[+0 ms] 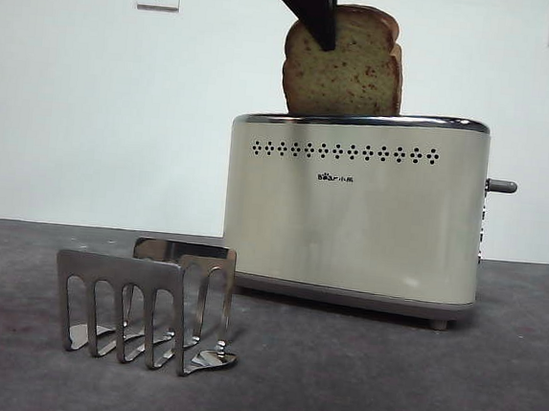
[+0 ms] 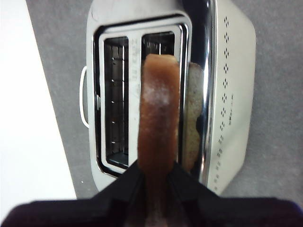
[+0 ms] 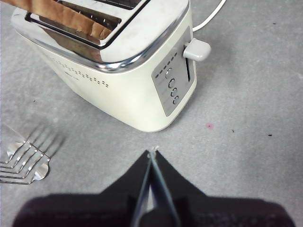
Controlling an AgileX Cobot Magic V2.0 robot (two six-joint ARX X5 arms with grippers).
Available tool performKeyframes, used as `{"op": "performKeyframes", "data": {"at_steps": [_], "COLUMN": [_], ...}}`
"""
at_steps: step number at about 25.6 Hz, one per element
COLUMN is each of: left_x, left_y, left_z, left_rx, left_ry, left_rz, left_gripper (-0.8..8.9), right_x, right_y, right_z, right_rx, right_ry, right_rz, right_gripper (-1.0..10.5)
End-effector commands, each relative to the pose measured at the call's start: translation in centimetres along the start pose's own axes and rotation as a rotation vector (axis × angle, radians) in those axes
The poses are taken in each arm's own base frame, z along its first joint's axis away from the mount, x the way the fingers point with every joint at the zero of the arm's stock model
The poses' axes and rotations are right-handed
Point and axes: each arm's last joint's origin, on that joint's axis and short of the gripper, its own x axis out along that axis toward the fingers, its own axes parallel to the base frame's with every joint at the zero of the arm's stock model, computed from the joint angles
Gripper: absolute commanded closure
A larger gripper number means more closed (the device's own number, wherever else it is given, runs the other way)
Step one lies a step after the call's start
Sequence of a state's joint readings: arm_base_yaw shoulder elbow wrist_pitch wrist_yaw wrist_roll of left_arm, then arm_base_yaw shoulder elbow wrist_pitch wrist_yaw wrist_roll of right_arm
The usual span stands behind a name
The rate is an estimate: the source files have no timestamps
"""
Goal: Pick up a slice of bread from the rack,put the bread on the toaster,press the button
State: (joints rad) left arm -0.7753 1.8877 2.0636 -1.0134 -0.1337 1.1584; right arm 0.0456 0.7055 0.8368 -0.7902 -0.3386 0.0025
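Here the left gripper [image 2: 158, 177], jaws clamped on the slice of bread [image 1: 345, 63], lowers it upright into the toaster [image 1: 354, 212] slot; the right gripper [image 3: 151, 158] waits closed, empty.

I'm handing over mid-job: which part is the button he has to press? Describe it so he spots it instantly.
Find the big cream toaster holding the slice of bread. On its narrow end, the button is a grey lever knob sticking out sideways. Unlike the small round buttons lying flat on the panel beside it, it protrudes.
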Motion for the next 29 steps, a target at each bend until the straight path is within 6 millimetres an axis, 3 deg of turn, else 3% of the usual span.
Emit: {"op": "performKeyframes", "data": {"at_steps": [1,10,18,29], "left_x": [1.7,4.9,6.6,7.3], "left_y": [-0.1,-0.2,0.0,-0.1], "left_z": [0.1,0.2,0.4,0.5], "left_rx": [-0.005,-0.008,-0.020,-0.034], "left_ry": [0.008,0.022,0.038,0.035], "left_rz": [-0.020,-0.039,0.008,-0.002], "left_gripper": [8.24,8.24,8.23,8.14], "right_x": [-0.1,0.0,0.2,0.2], "right_y": [0.0,0.0,-0.1,-0.1], "right_z": [0.1,0.1,0.1,0.1], "right_rx": [-0.011,-0.008,-0.005,-0.007], "right_ry": [-0.007,0.003,0.012,0.011], "right_rz": [0.002,0.002,0.002,0.002], "right_gripper": [9.5,9.5,9.5,9.5]}}
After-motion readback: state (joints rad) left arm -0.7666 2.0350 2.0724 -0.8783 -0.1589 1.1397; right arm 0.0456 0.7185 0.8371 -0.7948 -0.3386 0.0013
